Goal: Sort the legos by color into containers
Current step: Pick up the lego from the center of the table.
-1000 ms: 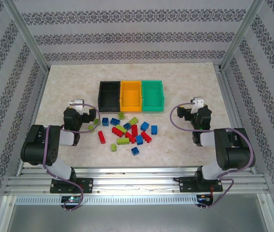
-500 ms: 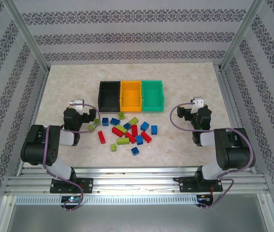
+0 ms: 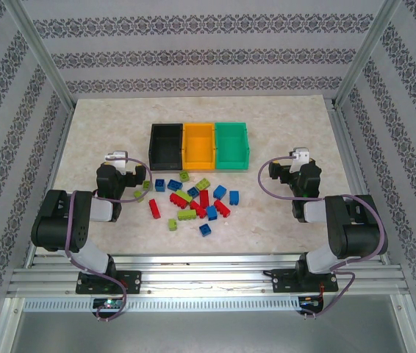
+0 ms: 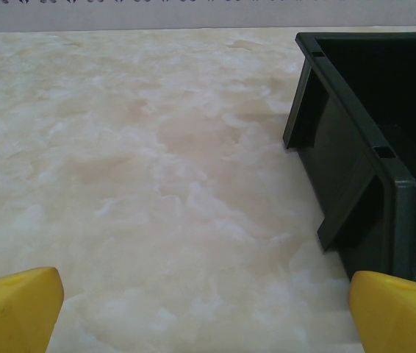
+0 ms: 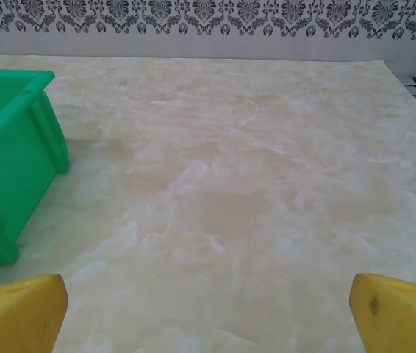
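Left hand (image 4: 208, 309) and right hand (image 5: 208, 312) gape wide, empty, flanking the legos (image 3: 204, 198) before the containers (image 3: 198, 163).

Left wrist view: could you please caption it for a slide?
Open left gripper over the table, black bin ahead right.

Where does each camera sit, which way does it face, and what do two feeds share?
Top external: above and behind the bases, looking down at the table, legos and bins; both arms show.
Left wrist: low on the left gripper, facing forward across the table, black bin at right; open yellow fingertips show.
Right wrist: low on the right gripper, facing forward, green bin at left; open fingertips show.
Shared: black bin, in top and left wrist.
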